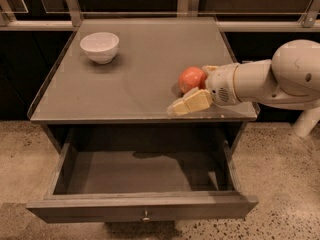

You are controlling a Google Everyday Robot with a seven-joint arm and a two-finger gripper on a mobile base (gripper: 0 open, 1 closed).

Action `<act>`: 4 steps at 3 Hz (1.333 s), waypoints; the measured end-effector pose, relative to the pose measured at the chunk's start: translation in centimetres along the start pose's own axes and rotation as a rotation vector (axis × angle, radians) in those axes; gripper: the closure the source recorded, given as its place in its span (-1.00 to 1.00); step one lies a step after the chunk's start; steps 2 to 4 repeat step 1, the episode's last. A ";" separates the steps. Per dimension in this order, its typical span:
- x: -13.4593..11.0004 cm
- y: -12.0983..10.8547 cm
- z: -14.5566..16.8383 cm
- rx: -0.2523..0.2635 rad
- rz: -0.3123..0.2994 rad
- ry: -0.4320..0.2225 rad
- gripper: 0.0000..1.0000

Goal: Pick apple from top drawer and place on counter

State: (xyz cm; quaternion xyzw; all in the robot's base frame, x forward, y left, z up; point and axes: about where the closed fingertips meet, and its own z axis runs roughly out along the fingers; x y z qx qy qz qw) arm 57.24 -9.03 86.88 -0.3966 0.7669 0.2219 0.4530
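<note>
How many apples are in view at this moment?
1. The apple sits on the counter near its front right corner, at the gripper. None shows in the open top drawer, though the back of the drawer is hidden under the counter.

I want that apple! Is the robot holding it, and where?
No. The gripper is right at the apple on the counter, but it is open and does not grip the apple.
</note>
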 end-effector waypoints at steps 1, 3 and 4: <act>0.0 0.0 0.0 0.000 0.000 0.000 -1.00; 0.0 0.0 0.0 0.000 0.000 0.000 -1.00; 0.0 0.0 0.0 0.000 0.000 0.000 -1.00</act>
